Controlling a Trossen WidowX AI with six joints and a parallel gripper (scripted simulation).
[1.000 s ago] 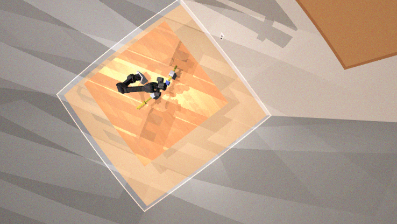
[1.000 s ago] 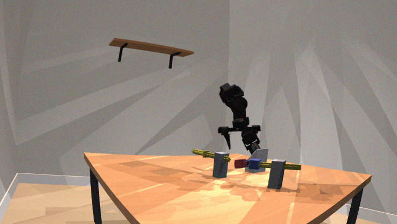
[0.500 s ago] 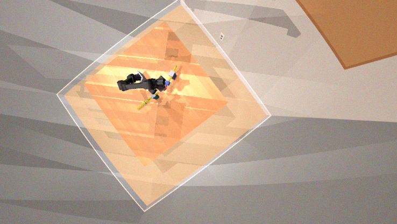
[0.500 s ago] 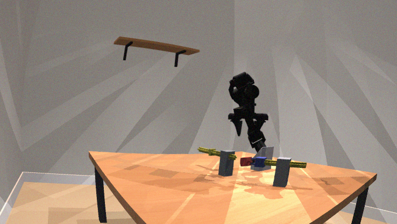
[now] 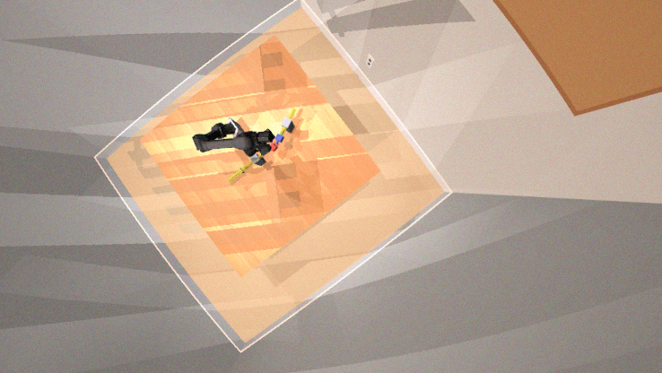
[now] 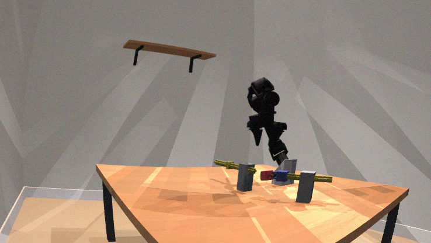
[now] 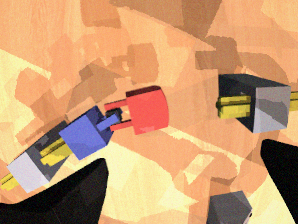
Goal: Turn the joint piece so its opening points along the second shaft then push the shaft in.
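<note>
The red joint piece [image 5: 274, 146] [image 6: 266, 175] [image 7: 148, 111] hangs on its hinges from the blue piece [image 5: 279, 138] [image 6: 282, 176] [image 7: 84, 132] on the first yellow shaft [image 5: 292, 112] [image 6: 324, 178] [image 7: 54, 150], held by a grey block [image 5: 287, 124] [image 6: 304, 187] [image 7: 27, 172]. In the wrist view its far side faces roughly toward the second yellow shaft [image 5: 235, 176] [image 6: 221, 163] [image 7: 235, 107], with a gap between them. That shaft runs through the second block [image 5: 257, 159] [image 6: 244, 179] [image 7: 271, 107]. My gripper [image 6: 264, 143] [image 7: 188, 159] is open and empty, raised above the joint piece.
The wooden table [image 5: 296, 227] [image 6: 195, 205] carries both blocks. A pale grey wedge-shaped stand [image 6: 289, 172] is behind the joint in the exterior view. A raised collar [image 6: 229, 165] is on the second shaft's outer part. A dark grey shape [image 7: 230, 207] shows at the wrist view's bottom edge.
</note>
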